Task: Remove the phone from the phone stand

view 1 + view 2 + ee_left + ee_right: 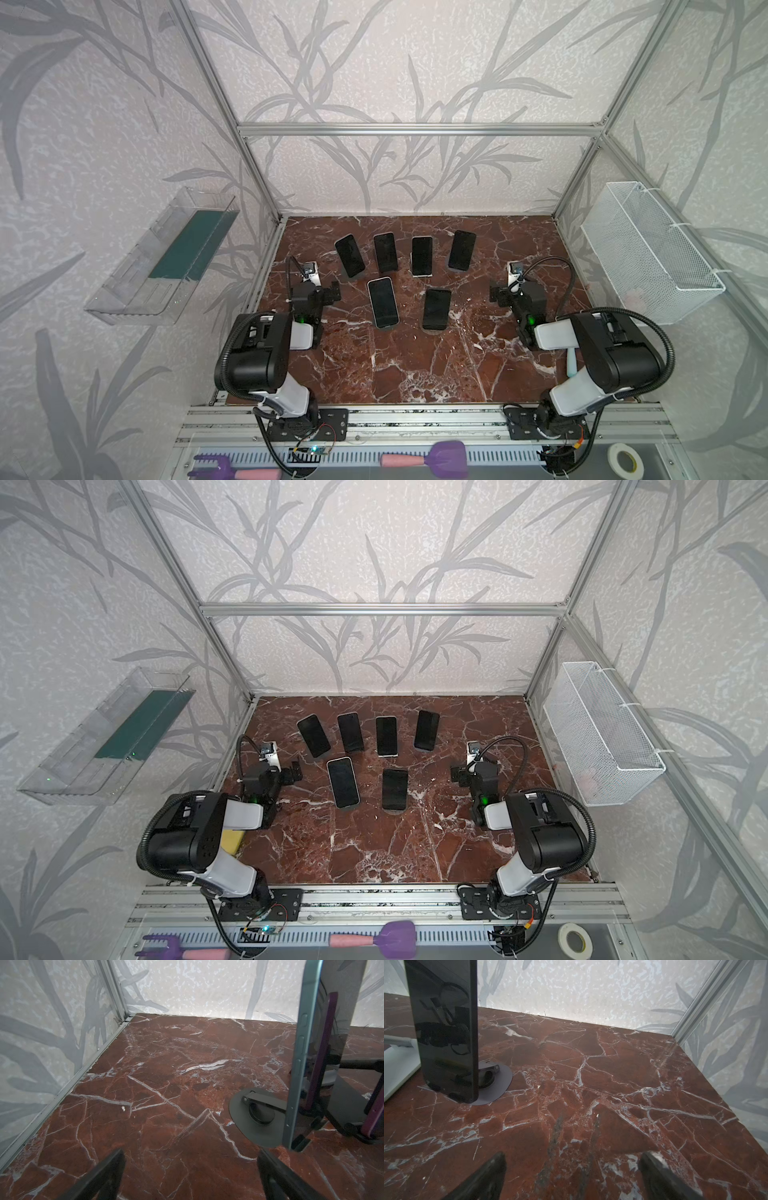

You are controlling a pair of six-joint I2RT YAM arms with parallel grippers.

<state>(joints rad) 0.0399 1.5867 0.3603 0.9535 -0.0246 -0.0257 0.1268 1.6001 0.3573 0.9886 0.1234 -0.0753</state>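
Observation:
Several dark-screened phones lean on stands on the red marble table (415,365), some in a back row (385,252) and two nearer (382,302) (436,309). My left gripper (334,292) hovers open to the left of them, touching none. My right gripper (496,294) hovers open to their right. In the left wrist view a blue-rimmed phone (299,1064) stands edge-on on a grey round stand (249,1118), beyond my open left gripper (190,1159). In the right wrist view a black phone (444,1032) rests on a grey stand (500,1082), away from my open right gripper (573,1161).
A clear tray (162,257) hangs on the left wall and a white wire basket (648,253) on the right wall. Aluminium frame posts ring the table. A purple spade (446,457), a purple rake (216,471) and a tape roll (625,459) lie in front of the arm bases.

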